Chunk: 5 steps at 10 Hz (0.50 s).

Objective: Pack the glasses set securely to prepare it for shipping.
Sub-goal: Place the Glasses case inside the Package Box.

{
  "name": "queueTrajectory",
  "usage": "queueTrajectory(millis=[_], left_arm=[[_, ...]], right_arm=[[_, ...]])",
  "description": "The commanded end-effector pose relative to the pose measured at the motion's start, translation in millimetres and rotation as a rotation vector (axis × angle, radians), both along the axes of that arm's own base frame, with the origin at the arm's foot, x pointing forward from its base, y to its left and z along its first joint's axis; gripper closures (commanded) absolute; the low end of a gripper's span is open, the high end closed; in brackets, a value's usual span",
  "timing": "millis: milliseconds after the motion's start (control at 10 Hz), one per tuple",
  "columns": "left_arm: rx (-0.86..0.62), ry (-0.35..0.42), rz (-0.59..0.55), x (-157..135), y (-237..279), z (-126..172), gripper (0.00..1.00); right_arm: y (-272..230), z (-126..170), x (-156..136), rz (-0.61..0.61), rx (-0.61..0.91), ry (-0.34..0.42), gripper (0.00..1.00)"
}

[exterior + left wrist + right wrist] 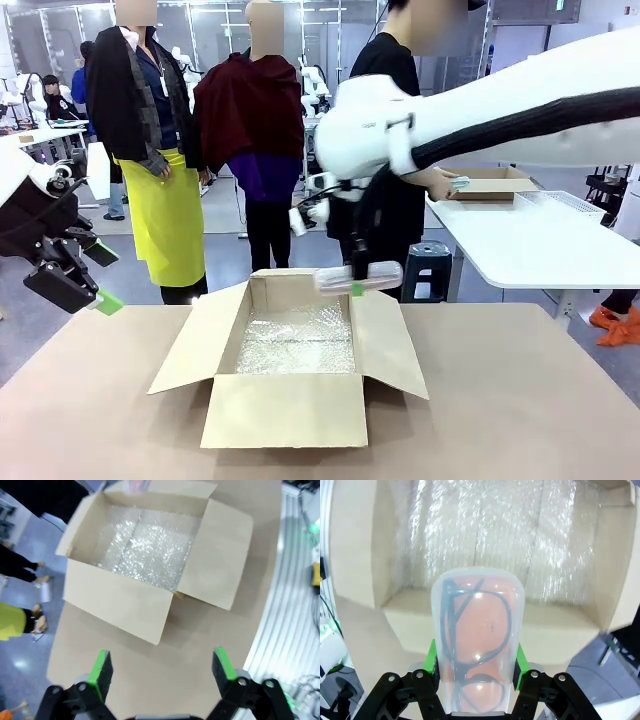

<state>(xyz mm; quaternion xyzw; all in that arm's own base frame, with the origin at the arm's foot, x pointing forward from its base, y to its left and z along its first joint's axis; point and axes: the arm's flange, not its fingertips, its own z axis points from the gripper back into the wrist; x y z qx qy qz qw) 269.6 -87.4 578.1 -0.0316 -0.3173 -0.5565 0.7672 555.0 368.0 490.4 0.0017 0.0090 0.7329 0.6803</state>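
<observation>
The brown table (520, 400) runs across the whole near side, and on it, about the middle, stands an open cardboard box (285, 410) with all four flaps folded outward, the near flap lying flat toward the robot. The white right arm (500, 120) reaches in from the right, high above the table, and crosses to the box's far wall. A sheet of clear bubble wrap (297, 345) lines the bottom of the box (it looks bunched in soft folds). The left gripper (103, 278) hangs at the far left, off the table's left edge and well apart from the box, its jaws spread wide with nothing between the green pads (101, 670). The right gripper (357, 278) points down over the far edge of the box, its jaws closed tight on the translucent pink case (372, 274), clamped across its narrow width. The case is held level in the air, its length running left to right, just above the far wall and right flap and not touching the bubble wrap. In the right wrist view dark glasses frames show through its shell. At the far right a person's hand (437, 183) rests on a white side table with a small pale thing too small to identify.
</observation>
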Motion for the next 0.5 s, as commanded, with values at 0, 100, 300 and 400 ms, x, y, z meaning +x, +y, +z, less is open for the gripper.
queueTrajectory(millis=[0, 100, 300, 400], left_arm=[[0.007, -0.006, -0.001, 0, 1, 0, 0.0], [0.007, -0.006, -0.001, 0, 1, 0, 0.0], [0.007, -0.006, -0.001, 0, 1, 0, 0.0], [0.007, -0.006, -0.001, 0, 1, 0, 0.0]], right_arm=[[43, -4, 28, -0.015, -0.036, 0.009, 0.54], [60, -14, 35, -0.008, -0.019, 0.014, 0.54], [73, -52, 64, 0.018, 0.017, 0.013, 0.54], [77, -74, 78, 0.021, 0.029, 0.031, 0.54]])
